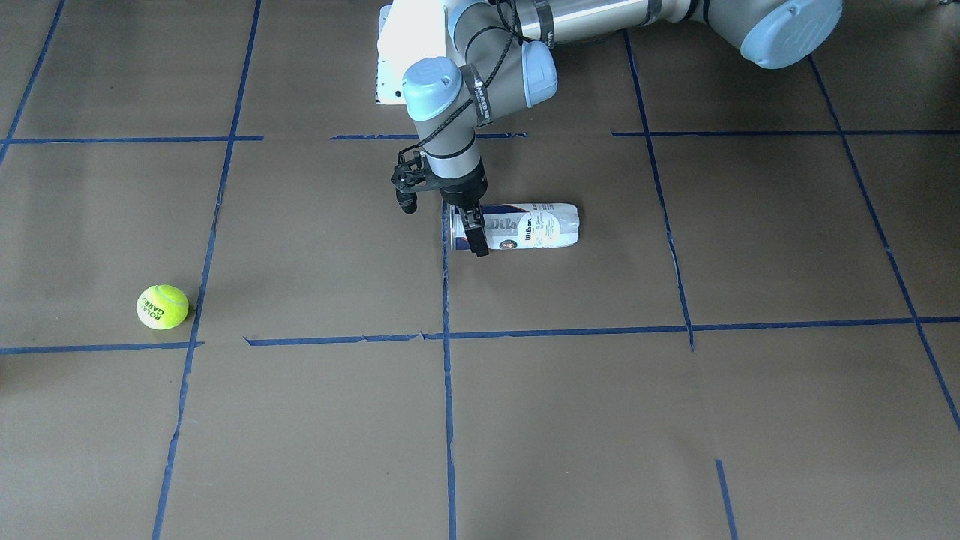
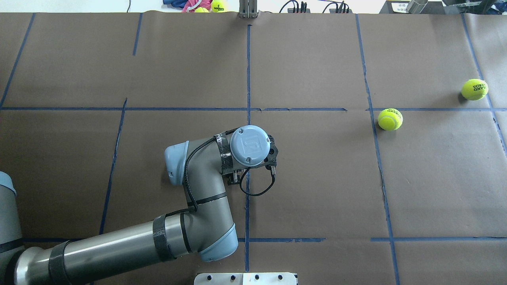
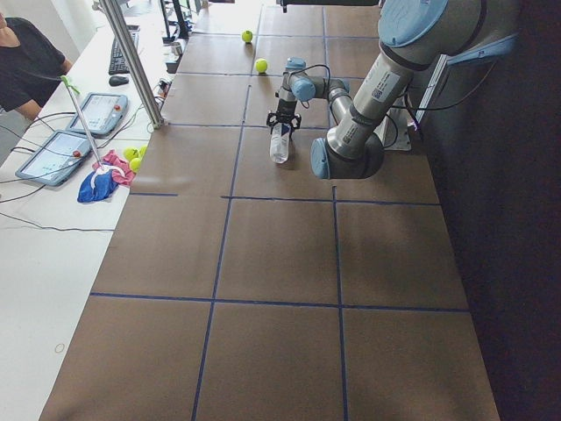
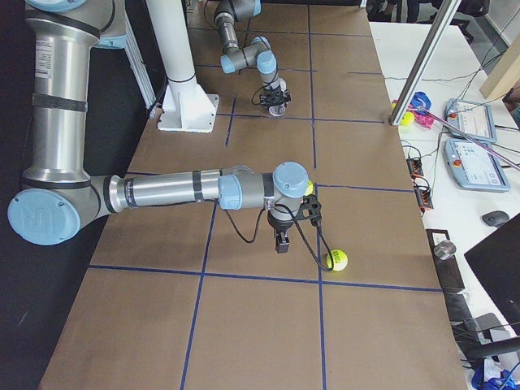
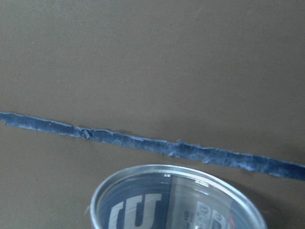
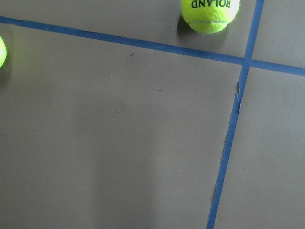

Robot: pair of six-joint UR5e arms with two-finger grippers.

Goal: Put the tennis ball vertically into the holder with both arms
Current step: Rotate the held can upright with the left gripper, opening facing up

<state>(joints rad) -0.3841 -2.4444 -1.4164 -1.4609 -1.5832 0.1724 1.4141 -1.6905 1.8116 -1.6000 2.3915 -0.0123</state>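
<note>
Beneath the left claw [image 1: 473,235], the holder [image 1: 536,226] lies sideways

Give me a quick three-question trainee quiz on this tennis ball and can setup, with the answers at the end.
1. True or false: the holder stands upright.
2. In the front-facing view, the tennis ball is: A) inside the holder, B) on the table, apart from the holder, C) held by a gripper.
3. Fill in: the ____ gripper is at the holder's open end.
Key: 1 false, it lies on its side; 2 B; 3 left.
</note>
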